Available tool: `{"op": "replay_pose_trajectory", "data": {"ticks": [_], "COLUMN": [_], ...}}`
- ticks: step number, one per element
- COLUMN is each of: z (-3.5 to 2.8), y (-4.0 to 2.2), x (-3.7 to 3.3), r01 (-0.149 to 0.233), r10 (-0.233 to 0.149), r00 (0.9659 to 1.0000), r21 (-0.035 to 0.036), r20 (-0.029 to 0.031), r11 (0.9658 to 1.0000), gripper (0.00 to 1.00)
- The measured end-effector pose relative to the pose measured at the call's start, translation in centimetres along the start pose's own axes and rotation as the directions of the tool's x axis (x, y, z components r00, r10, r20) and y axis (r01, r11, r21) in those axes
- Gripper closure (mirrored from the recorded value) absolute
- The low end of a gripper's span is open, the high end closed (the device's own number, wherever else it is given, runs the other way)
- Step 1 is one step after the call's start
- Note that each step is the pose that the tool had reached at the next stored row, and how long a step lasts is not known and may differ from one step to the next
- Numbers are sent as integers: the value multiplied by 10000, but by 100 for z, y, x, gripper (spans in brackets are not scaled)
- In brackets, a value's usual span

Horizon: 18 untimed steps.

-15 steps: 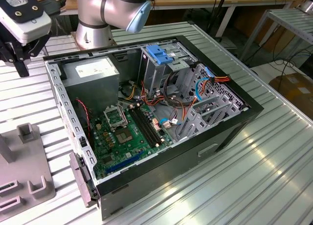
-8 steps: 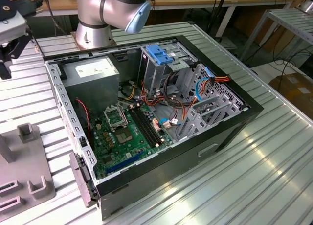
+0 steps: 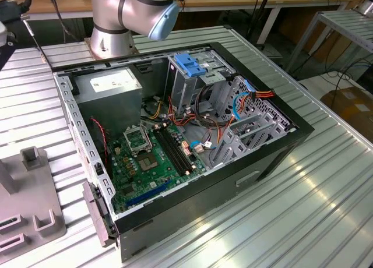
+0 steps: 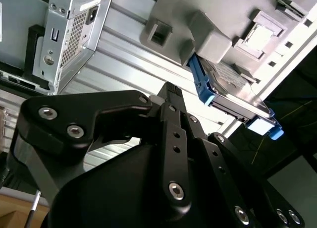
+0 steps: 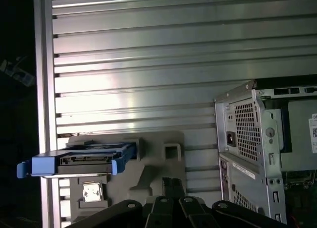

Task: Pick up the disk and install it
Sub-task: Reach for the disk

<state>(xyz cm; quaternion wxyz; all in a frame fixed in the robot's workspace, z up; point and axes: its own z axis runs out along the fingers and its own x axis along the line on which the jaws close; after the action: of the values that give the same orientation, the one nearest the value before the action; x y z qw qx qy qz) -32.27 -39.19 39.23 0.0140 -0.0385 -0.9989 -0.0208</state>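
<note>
The disk (image 5: 81, 159) is a flat grey drive in a blue plastic bracket. It rests on the grey holder block (image 5: 157, 164) on the slatted metal table, and in the second wrist view the disk (image 4: 233, 96) shows its blue edge. My gripper (image 5: 172, 181) hangs above the table a short way from the disk, between it and the computer case. In the second wrist view the black fingers of my gripper (image 4: 168, 87) meet at their tips, shut with nothing between them. The open computer case (image 3: 175, 134) lies on its side.
Inside the case, a metal drive cage with a blue latch (image 3: 191, 64) stands beside the power-supply box (image 3: 108, 84) and the green mainboard (image 3: 151, 157). Loose cables (image 3: 245, 102) run near the cage. The arm's base (image 3: 116, 23) stands behind the case, and the grey holder block (image 3: 29, 198) lies at the exterior view's left.
</note>
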Motion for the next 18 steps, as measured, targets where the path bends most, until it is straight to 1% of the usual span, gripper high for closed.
{"op": "replay_pose_trajectory", "data": {"ticks": [1, 2, 12, 14, 16, 18], "z": [2, 5, 17, 20, 26, 30], "y": [1, -1, -24, -29, -32, -32], "x": [32, 83, 420, 507, 634, 721], "r01": [-2, -3, -4, -4, -3, -4], "r10": [2, 3, 4, 4, 3, 4], "r00": [10000, 10000, 10000, 10000, 10000, 10000], "r21": [5, 5, 4, 4, 5, 5], "r20": [-65, -73, -73, -74, -74, -74], "r11": [10000, 10000, 10000, 10000, 10000, 10000], "gripper": [90, 90, 90, 90, 90, 90]}}
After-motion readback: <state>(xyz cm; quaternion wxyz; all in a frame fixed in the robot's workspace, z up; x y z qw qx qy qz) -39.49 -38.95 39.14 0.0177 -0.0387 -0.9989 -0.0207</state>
